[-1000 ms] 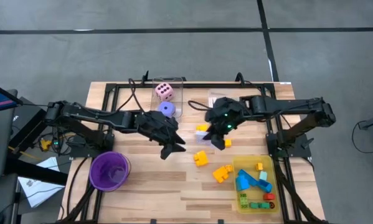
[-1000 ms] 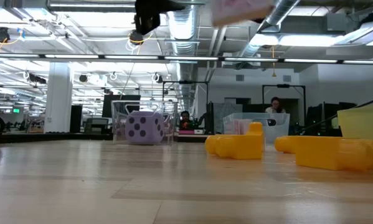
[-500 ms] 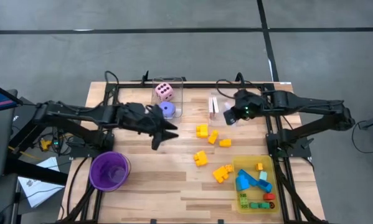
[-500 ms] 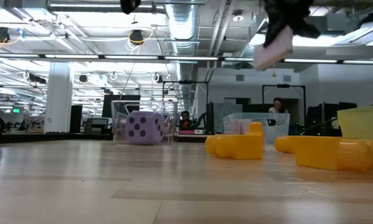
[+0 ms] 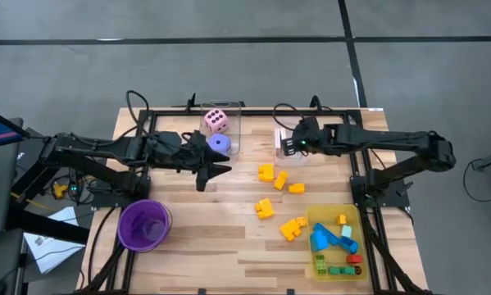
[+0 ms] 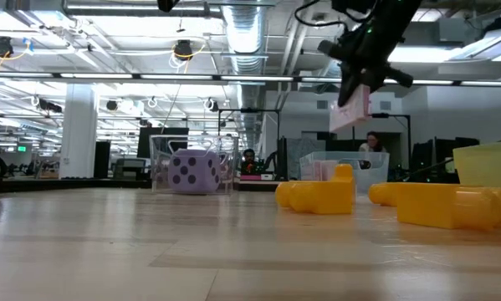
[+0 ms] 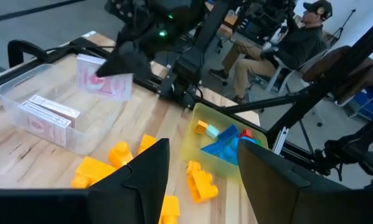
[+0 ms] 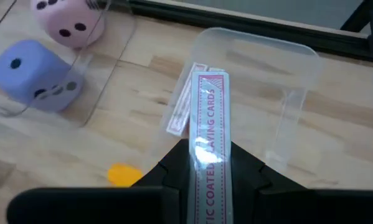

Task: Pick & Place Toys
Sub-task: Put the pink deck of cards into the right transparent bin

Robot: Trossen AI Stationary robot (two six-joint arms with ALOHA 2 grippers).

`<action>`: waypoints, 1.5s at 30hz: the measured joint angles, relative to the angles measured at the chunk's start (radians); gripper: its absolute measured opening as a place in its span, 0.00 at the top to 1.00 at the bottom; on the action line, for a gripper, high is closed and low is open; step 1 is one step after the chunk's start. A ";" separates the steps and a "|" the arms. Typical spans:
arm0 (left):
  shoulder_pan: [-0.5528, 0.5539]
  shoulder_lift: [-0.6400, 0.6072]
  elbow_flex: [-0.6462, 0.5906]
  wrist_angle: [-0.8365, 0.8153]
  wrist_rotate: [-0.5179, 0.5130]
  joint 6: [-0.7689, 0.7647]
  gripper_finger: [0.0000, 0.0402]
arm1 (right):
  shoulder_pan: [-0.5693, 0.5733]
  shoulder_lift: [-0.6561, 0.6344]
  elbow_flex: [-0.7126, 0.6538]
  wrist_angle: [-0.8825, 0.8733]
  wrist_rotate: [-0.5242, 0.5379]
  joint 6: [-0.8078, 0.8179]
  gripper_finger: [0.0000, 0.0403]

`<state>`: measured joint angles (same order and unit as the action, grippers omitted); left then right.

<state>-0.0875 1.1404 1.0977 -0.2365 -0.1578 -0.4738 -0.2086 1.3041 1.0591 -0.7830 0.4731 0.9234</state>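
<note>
The right gripper (image 8: pixel 208 177) has its fingers clamped on a pink-white card pack (image 8: pixel 209 118), held edge-on around its middle, w/ the pack's long side sticking out past the fingertips. Printed down the pack, part of the text reads "…TIC COATED PLAYING CARDS"; the first word is cut off by the picture's bottom edge. Judging by looks, the pack is light, stiff and boxy, w/ a glossy face, so prob. slippery; a pinch across the two broad faces near the middle looks safest, since an end grip lets it pivot. Directly under it sits the clear card box (image 8: pixel 279 106), upper centre-right of the high view, w/ more cards (image 8: pixel 181 115) already lying inside. Next box over, upper centre, holds the pink die (image 5: pixel 216 121) and purple die (image 5: pixel 220 144). The left gripper (image 5: pixel 211 170) hovers left of centre, fingers apart and holding nothing. Loose yellow blocks (image 5: pixel 278 178) lie centre-right on the table (image 5: pixel 196 246). The yellow tray (image 5: pixel 312 221), lower right, has blue, green and red pieces in it. The purple cup (image 5: pixel 144 224) stands lower left.
</note>
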 joint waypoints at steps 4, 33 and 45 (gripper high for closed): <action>0.000 0.000 0.000 0.003 -0.004 -0.001 0.55 | -0.040 0.054 0.000 0.020 0.008 -0.015 0.85; 0.000 0.001 0.000 0.021 -0.007 -0.005 0.61 | -0.200 0.372 0.000 0.176 0.002 -0.040 0.84; 0.000 0.001 0.000 0.020 -0.003 -0.010 0.61 | -0.223 0.387 0.000 0.198 0.005 -0.040 0.84</action>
<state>-0.0879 1.1412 1.0977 -0.2164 -0.1608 -0.4835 -0.4313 1.6913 1.0595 -0.5853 0.4778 0.8833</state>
